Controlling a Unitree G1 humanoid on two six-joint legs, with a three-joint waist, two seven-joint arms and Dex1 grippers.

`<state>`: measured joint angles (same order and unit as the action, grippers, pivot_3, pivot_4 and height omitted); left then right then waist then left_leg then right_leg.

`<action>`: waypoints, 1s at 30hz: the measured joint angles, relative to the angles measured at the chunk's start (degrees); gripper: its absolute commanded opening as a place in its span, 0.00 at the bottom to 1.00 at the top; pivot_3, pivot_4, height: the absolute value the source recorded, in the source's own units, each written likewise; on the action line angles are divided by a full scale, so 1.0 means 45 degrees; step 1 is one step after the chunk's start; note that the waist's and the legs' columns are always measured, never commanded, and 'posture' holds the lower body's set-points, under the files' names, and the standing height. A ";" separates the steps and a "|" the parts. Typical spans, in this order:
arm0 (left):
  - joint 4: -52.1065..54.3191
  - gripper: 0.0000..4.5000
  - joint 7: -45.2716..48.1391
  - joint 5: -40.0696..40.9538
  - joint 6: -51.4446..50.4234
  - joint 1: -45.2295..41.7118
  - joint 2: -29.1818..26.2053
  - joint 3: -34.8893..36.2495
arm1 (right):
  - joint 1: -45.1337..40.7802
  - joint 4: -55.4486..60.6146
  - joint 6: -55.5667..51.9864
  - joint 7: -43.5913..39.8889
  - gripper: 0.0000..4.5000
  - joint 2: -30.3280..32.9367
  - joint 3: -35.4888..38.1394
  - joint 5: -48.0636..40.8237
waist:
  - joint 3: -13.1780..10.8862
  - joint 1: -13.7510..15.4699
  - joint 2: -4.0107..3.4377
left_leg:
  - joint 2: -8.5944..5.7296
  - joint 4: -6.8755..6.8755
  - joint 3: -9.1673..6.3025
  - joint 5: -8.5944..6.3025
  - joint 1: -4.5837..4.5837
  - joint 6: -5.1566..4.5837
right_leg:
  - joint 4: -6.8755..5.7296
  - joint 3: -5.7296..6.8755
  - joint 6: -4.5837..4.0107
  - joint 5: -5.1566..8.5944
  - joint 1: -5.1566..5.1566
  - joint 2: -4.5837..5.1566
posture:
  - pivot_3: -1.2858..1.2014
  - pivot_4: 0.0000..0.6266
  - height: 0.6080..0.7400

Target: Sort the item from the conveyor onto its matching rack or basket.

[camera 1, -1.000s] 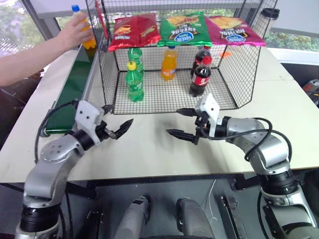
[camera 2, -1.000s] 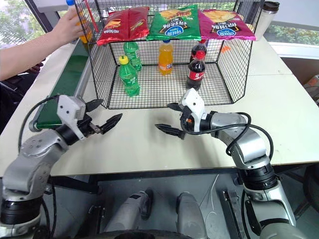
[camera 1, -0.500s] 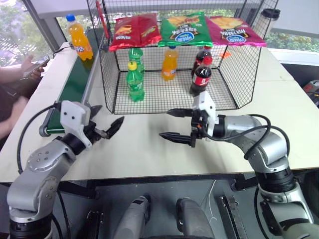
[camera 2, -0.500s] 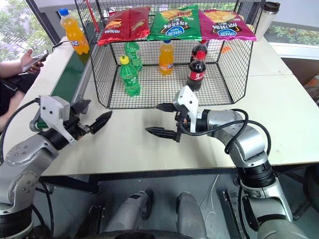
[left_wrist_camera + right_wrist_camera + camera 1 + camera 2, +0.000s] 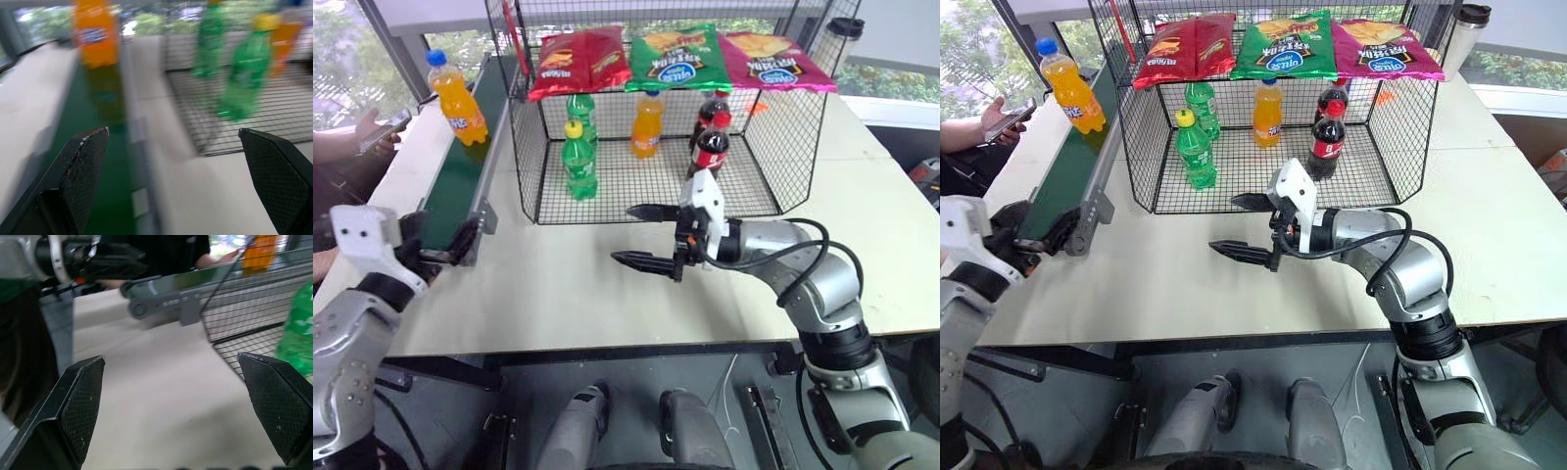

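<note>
From your head views, the small clear plastic orange soda bottle with a blue cap [image 5: 454,95] has ridden down the dark green conveyor belt [image 5: 460,181] since the person's hand let go. It stands upright ahead of your left gripper [image 5: 440,250], which has swung out beside the belt end, jaws spread and empty; pickup is near. Your right gripper [image 5: 644,235] waits released over the bench [image 5: 862,225], before the black wire-mesh cage [image 5: 783,127]. The left wrist view shows the bottle at the upper left, long axis vertical, cap out of frame.
</note>
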<state>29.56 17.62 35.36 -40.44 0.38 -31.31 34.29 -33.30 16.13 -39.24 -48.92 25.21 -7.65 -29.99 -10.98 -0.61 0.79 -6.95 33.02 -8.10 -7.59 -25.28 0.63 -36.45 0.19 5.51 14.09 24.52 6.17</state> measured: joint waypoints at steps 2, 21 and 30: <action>-0.0344 1.00 0.0112 -0.0107 0.0241 0.0030 -0.0024 0.0037 | -0.0081 -0.0009 0.0001 0.0215 0.99 -0.0122 0.0011 -0.0031 | 0.0000 0.0011 0.0000 | -0.0001 -0.0001 -0.0001 0.0000 -0.0004 0.0000 | 0.0013 0.0000 -0.0001 -0.0001 -0.0002 0.0000 | 0.52 0.24 0.99; -0.3349 1.00 0.0233 -0.1644 0.2181 -0.0845 -0.0306 -0.0134 | -0.0085 0.0470 -0.0473 0.0779 0.99 0.0032 0.0251 -0.0379 | 0.0000 -0.0005 0.0000 | 0.0005 -0.0011 0.0001 -0.0003 -0.0009 -0.0001 | 0.0027 -0.0001 -0.0003 -0.0007 0.0004 -0.0003 | 0.52 0.24 0.99; -0.3843 1.00 0.0283 -0.1991 0.2513 -0.1509 -0.0300 -0.0824 | -0.0056 0.0470 -0.0312 0.0669 0.99 0.0159 0.0250 -0.0356 | 0.0000 -0.0033 0.0000 | 0.0005 -0.0012 0.0002 -0.0003 -0.0009 -0.0002 | 0.0028 0.0000 0.0008 -0.0019 0.0008 -0.0006 | 0.52 0.24 0.99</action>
<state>12.27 18.89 26.41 -29.13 -6.41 -32.66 30.59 -33.56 18.25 -40.64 -45.91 25.93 -6.52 -31.59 -10.98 -0.76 0.79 -6.93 32.97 -8.09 -7.60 -25.32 0.62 -36.32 0.19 5.54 14.00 24.55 6.15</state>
